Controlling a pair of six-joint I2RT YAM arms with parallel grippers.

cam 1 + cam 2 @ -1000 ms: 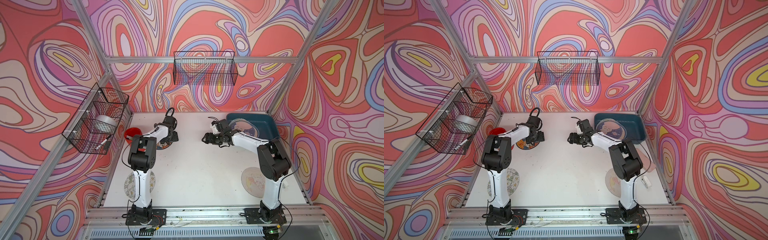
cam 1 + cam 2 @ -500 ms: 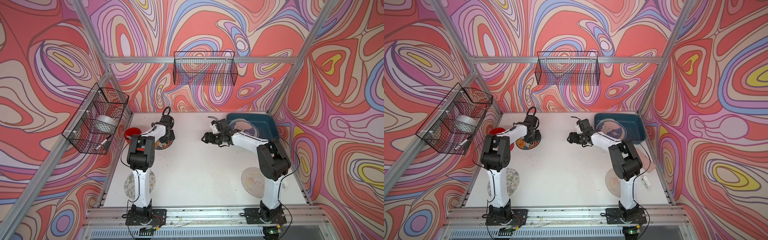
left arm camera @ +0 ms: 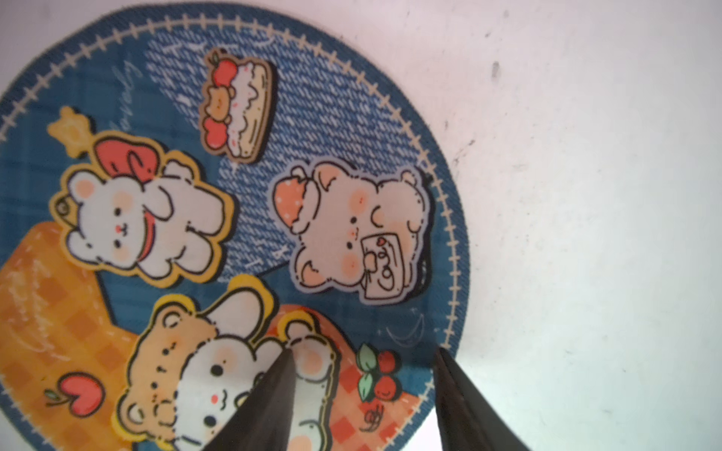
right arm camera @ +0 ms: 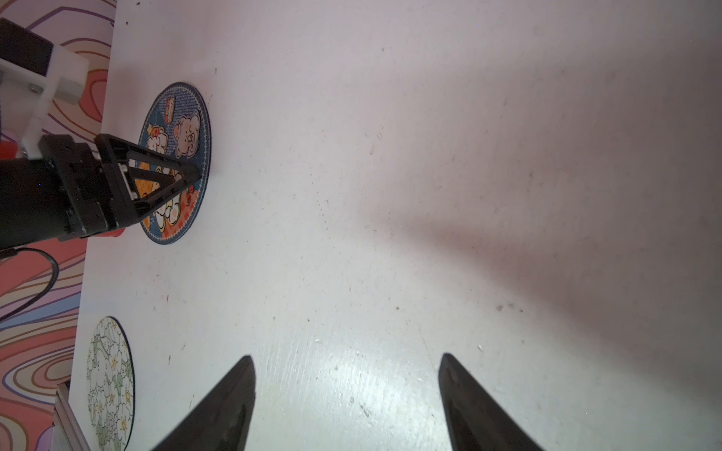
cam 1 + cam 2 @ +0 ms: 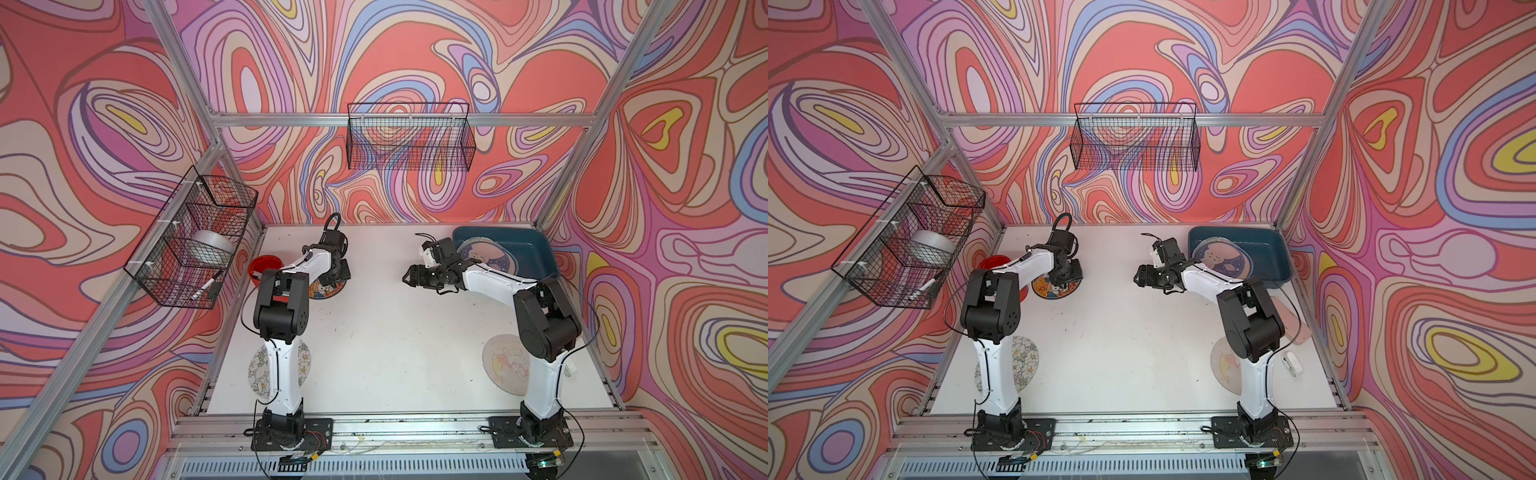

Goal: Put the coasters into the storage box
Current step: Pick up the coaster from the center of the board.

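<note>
A blue coaster printed with bears [image 3: 234,195] lies flat at the table's back left [image 5: 328,287]. My left gripper [image 3: 363,351] hangs low over its edge, open. One fingertip [image 3: 283,363] is over the print, and its partner stands at the rim. The teal storage box [image 5: 536,249] sits at the back right with a dark blue coaster [image 5: 486,257] inside. My right gripper [image 4: 347,356] [image 5: 409,274] is open and empty over bare table, just left of the box. A white flowered coaster [image 5: 259,370] lies under the left arm. A pale pink one [image 5: 503,365] lies by the right arm.
A red cup [image 5: 262,266] stands just left of the blue coaster. Black wire baskets hang on the left wall [image 5: 195,245] and the back wall [image 5: 409,137]. In a top view a pink flat thing [image 5: 1291,320] and a small white device [image 5: 1291,363] lie near the right edge.
My left wrist has shifted slightly over the blue coaster, which still lies flat in the same place. The right arm has not moved.
</note>
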